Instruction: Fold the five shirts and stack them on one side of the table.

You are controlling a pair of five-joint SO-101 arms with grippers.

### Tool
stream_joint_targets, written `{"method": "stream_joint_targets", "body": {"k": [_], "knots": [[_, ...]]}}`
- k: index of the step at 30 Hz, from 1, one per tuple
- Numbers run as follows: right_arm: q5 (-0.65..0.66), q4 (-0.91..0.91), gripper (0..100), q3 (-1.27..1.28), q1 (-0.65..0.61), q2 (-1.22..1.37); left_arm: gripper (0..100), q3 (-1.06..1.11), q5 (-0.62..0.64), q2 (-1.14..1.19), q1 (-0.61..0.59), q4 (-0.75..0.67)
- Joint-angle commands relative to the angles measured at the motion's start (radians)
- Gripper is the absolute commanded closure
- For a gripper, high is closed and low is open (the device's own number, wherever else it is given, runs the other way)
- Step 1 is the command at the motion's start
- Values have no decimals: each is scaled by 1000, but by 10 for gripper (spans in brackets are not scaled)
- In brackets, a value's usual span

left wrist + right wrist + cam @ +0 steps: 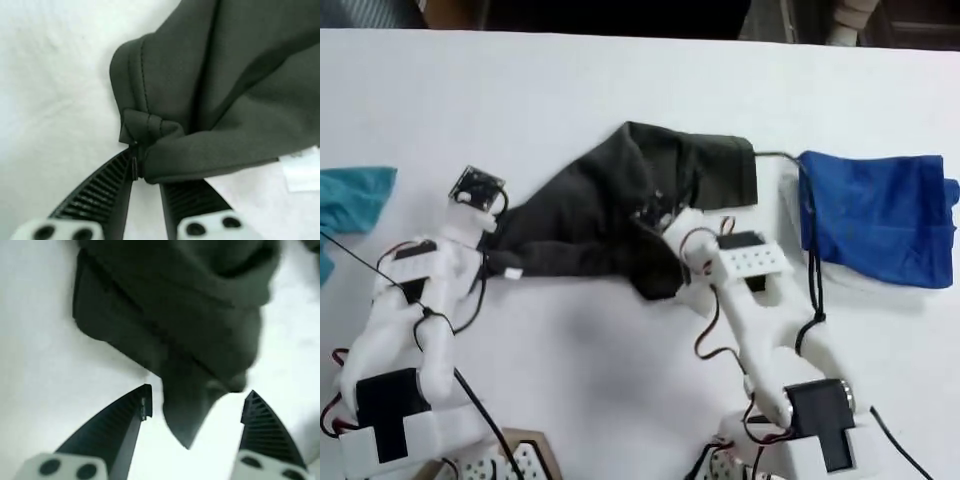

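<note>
Here's the left gripper (136, 159), its fingers pinched tight on a bunched hem corner of the crumpled black cotton shirt (610, 215), right at the garment's left tip. A small white label (300, 170) sits just beside that pinch. My read is that this grip anchors one corner so the cloth can be drawn flat.

Over to the right gripper (197, 400): its fingers are spread wide with a pointed fold of the black cloth hanging between them, nothing clamped. It hovers over the shirt's middle-right part and looks lined up to take a second corner.

The shirt lies across the centre of the white table (620, 90), bunched and unfolded. A folded royal-blue shirt (875, 215) rests on the right side, just beside the black one's right end, likely the start of the stack. A teal shirt (350, 200) waits at the left edge.

There is bare table on the far side and on the near side between the arms, while the right is tight against the blue shirt.
</note>
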Motion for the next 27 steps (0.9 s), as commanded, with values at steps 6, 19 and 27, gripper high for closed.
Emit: {"method": "stream_joint_targets", "body": {"k": [6,19,27], "knots": [[6,27,704,-95,21,12,975,1,9,-43,2,-15],[161,197,704,-109,62,-71,975,1,9,-43,2,-15],[212,133,705,-110,68,39,975,1,9,-43,2,-14]]}}
